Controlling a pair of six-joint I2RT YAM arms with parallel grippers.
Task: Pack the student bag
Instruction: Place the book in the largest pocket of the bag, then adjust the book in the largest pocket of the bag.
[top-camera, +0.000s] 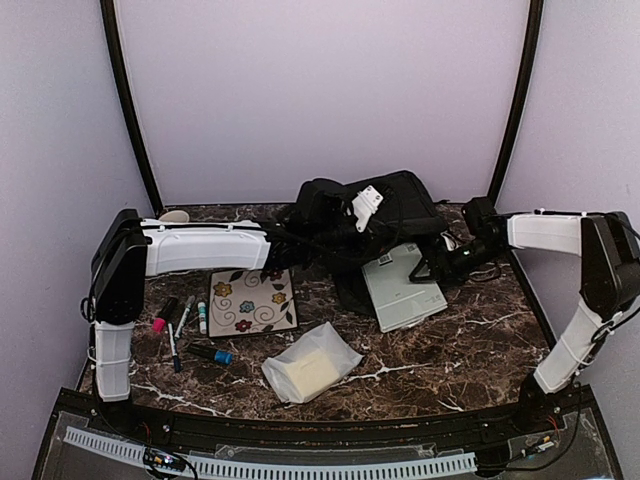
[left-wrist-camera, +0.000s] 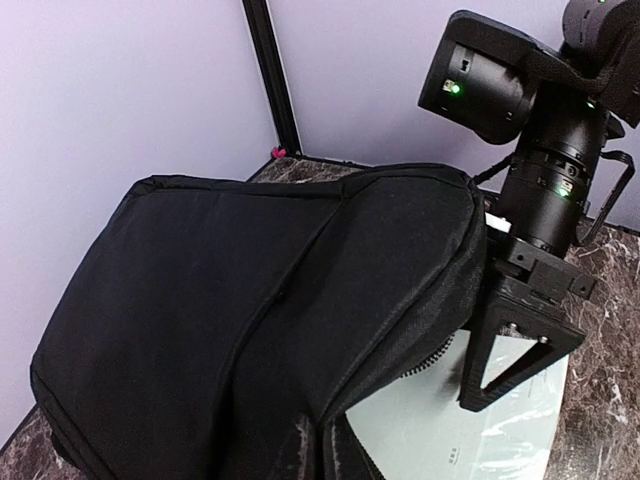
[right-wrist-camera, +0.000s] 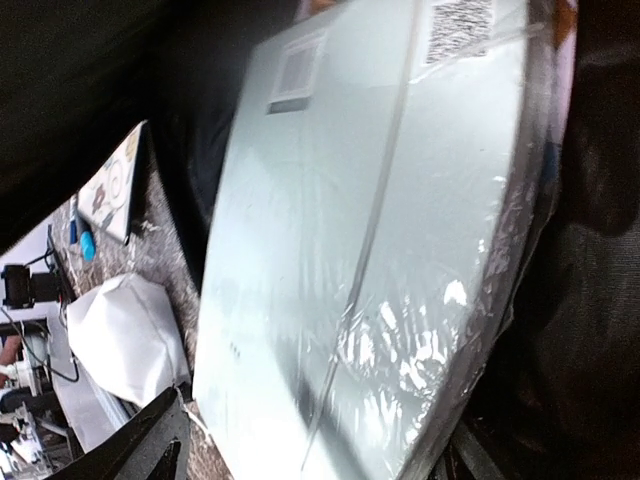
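Observation:
The student bag (top-camera: 375, 215), a black backpack with a grey-white loop handle (top-camera: 367, 204), lies at the back centre. A pale green shrink-wrapped book (top-camera: 403, 290) sticks out of its opening toward the front right. My left gripper (top-camera: 290, 245) is over the middle of the bag. In the left wrist view its fingertips show at the bottom (left-wrist-camera: 325, 460), pinching black fabric held tented over the book (left-wrist-camera: 450, 420). My right gripper (top-camera: 440, 263) is at the book's right edge. Its fingers (right-wrist-camera: 150, 440) stand wide apart with the book's near end (right-wrist-camera: 360, 250) between them.
A floral notebook (top-camera: 251, 301) lies left of the bag. Several markers (top-camera: 180, 322) and a blue-capped pen (top-camera: 212, 353) lie at the front left. A white pouch with pale yellow contents (top-camera: 310, 363) sits at the front centre. Black frame posts (top-camera: 130, 110) flank the back wall.

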